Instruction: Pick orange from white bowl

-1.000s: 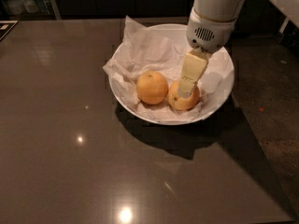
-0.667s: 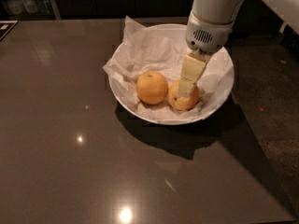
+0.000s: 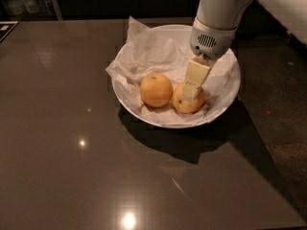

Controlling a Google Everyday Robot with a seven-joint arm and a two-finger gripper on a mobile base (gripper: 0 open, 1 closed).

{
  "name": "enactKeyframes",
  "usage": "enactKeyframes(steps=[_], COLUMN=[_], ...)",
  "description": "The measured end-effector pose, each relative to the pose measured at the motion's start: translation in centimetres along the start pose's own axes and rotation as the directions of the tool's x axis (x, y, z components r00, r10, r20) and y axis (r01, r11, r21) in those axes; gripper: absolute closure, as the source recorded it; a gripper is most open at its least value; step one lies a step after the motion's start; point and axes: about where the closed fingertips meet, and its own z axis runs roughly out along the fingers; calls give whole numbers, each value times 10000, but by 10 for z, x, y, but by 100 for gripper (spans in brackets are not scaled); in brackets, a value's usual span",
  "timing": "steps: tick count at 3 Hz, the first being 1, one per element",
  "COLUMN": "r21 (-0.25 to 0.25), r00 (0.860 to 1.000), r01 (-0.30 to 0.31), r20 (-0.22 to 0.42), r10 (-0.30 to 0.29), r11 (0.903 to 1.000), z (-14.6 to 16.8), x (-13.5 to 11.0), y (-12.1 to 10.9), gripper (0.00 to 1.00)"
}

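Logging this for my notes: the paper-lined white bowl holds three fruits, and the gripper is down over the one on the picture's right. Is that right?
Not quite: the white bowl holds two fruits, not three. The camera view shows the orange under the gripper on the picture's right, and a yellower fruit beside it.

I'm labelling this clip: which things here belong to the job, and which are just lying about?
Job: squat peach-orange orange; wide glossy white bowl; gripper, in the bowl right over that orange.
Lying about: rounder yellower orange; crumpled white paper; dark glossy table.
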Motion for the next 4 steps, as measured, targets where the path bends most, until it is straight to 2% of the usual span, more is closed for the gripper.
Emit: enactKeyframes(steps=[2, 3, 4], r21=[-605, -942, -1040], r00=[9997, 9988, 9985], r01=[-121, -214, -231], r20=[-232, -462, -527], r10=[107, 171, 176], r11=[9981, 9953, 9943], z=[24, 40, 43], x=[-1, 1, 1], y=[-5, -7, -7], gripper=[25, 28, 36])
